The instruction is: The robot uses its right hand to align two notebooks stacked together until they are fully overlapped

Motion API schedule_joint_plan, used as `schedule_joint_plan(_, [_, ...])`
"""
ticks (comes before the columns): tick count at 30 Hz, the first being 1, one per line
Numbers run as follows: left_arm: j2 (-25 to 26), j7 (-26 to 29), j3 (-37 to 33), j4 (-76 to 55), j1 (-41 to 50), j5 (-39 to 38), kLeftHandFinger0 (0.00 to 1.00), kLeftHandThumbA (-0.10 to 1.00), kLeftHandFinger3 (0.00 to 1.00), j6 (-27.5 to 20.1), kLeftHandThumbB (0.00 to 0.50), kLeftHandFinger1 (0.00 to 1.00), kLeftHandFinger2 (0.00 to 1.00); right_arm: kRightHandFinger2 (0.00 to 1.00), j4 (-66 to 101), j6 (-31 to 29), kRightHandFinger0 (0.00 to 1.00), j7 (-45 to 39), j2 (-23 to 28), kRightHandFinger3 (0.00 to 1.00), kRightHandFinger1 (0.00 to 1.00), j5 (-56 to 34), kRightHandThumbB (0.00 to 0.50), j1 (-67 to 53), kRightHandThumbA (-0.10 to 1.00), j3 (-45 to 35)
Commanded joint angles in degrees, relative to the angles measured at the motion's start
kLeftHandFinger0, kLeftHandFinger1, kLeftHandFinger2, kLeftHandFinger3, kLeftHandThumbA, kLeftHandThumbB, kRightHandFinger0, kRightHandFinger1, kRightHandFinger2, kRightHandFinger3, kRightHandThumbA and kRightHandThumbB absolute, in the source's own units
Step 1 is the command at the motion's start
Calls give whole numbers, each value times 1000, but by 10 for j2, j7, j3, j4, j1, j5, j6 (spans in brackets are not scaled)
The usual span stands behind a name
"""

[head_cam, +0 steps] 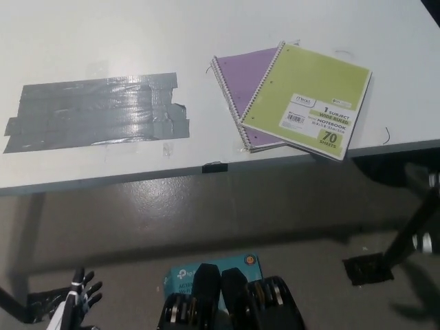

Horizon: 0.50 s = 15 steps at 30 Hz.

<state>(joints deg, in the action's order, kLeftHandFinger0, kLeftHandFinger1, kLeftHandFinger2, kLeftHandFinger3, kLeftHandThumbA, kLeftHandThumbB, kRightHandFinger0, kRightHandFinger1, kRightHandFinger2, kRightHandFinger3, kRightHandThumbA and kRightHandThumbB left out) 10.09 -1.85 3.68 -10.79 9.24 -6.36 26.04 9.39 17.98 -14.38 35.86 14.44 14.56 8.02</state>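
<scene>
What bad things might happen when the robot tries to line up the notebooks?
The green notebook lies skewed on the purple notebook, and its corner seems to poke past the table edge, so a push might knock it off. Their spiral wires could snag. The right hand is partly in view at the right edge; the left hand rests low.

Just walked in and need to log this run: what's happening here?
Nothing is being handled yet. A green notebook lies on top of a purple notebook near the front edge of the white table, turned askew so the purple one sticks out to the left; they are not fully overlapped. The white left hand rests low at the lower left, away from the table, fingers apart. The black right hand is partly in view at the right edge. Grey tape strips are stuck on the table's left part.
</scene>
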Motion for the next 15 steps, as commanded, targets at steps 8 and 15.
schedule_joint_plan(8, [22, 3, -13, -16, 6, -1, 840, 1000, 1000, 9, 261, 1000, 1000, 918, 82, -24, 1000, -17, -27, 910, 985, -21, 152, 215, 921, -30])
schedule_joint_plan(15, [28, 3, -21, -17, 12, -3, 878, 1000, 1000, 9, 269, 1000, 1000, 825, 39, 10, 966, -23, -50, 825, 898, 15, 147, 338, 703, -16])
